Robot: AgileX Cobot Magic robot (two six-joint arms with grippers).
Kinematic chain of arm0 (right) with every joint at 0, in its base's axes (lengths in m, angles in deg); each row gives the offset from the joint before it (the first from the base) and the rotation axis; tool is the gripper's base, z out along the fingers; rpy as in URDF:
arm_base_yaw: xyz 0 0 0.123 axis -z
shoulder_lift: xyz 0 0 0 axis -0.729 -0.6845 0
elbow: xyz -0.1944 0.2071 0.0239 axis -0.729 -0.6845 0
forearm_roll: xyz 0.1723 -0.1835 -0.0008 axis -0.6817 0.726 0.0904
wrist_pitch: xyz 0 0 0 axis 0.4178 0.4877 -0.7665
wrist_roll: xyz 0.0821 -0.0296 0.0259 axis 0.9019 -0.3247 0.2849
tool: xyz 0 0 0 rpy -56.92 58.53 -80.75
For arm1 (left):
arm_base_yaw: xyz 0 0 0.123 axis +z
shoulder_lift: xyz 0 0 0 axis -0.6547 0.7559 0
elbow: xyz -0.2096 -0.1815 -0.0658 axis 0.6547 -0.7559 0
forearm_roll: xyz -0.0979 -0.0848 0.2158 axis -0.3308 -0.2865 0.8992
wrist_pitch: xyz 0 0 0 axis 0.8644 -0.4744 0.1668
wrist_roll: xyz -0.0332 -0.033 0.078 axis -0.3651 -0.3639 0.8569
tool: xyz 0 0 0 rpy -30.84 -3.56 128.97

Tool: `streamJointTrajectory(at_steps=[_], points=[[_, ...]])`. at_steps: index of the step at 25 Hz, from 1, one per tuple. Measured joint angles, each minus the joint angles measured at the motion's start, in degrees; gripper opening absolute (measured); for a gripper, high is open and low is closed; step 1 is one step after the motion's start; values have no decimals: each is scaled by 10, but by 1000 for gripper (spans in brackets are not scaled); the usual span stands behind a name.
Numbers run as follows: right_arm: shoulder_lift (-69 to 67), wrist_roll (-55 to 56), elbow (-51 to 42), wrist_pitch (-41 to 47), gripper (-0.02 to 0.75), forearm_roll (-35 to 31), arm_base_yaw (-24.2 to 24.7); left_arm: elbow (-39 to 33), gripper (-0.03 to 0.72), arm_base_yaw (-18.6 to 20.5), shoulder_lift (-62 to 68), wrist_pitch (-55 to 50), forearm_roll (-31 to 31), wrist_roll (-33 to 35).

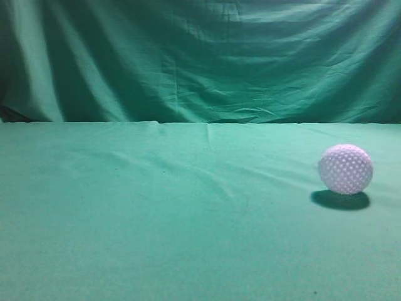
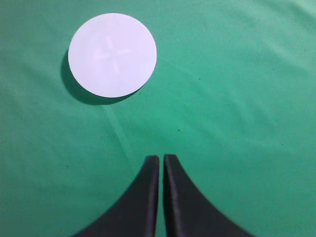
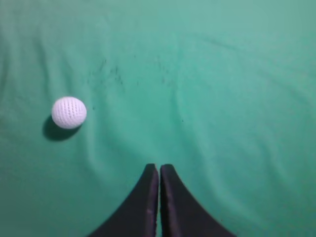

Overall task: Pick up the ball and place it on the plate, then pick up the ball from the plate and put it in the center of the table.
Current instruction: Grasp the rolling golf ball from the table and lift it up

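The ball (image 1: 346, 168) is light purple and bumpy all over, with little dots on it. It sits on the green cloth (image 1: 156, 219) that covers the table, and a dark shadow lies right under it. In the exterior view the ball is far over on the right side of the cloth, out in front of the green curtain (image 1: 200, 56) that hangs behind the table.

In the right wrist view the ball (image 3: 69, 112) is up and to the left of the right gripper (image 3: 159, 168). The two are well apart. That gripper has its two black fingers pressed together (only a thin line shows between them), and it holds nothing.

The plate (image 2: 112, 55) is white, round and flat. It lies on the cloth, with nothing on it. In the left wrist view the plate is up and to the left of the left gripper (image 2: 161, 158), well apart from it. The left gripper is closed too, its black fingers side by side with just a slim gap, and nothing is in it.

The ball and the plate never show together in one view.
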Motion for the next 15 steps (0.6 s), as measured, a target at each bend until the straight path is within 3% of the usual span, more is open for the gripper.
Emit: streamJointTrajectory(at_steps=[3,8,10,15], points=[[-76,28,45,44,0,41,-63,0,0,0,0,0,0,0],[-183,135,58,73,0,191,-246,0,0,0,0,3,0,0],[-223,181,63,71,0,235,-295,0,0,0,0,3,0,0],[-295,211,77,16,0,188,-330,0,0,0,0,3,1,0]])
